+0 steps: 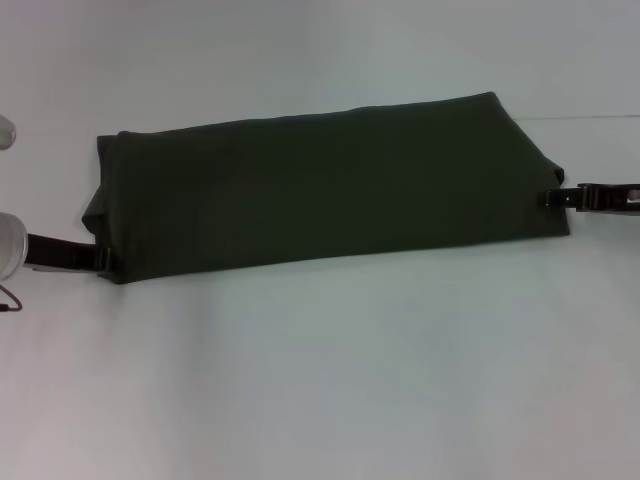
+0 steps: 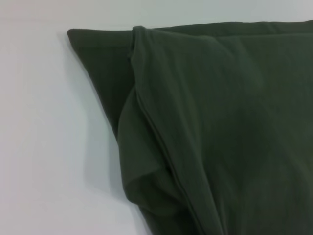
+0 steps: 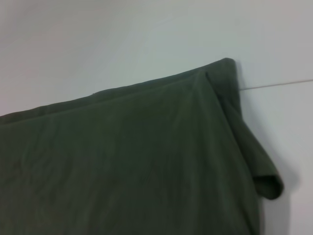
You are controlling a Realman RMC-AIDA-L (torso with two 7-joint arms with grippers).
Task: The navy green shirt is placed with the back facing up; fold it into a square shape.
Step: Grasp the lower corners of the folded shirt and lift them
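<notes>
The navy green shirt [image 1: 330,190] lies on the white table [image 1: 320,390] as a long dark olive band, plain side up, running from left to right. Its left end [image 2: 220,122] shows a folded-in sleeve layer with a seam and some bunched cloth. Its right end [image 3: 137,161] shows a tucked sleeve curling off the corner. My left gripper [image 1: 103,260] sits at the band's near-left corner, touching the cloth edge. My right gripper [image 1: 553,198] meets the right edge about halfway along it.
White tabletop surrounds the shirt, with a wide bare stretch in front of it. A thin seam line [image 1: 590,117] crosses the table behind the right end. The left arm's pale body [image 1: 8,245] sits at the left border of the head view.
</notes>
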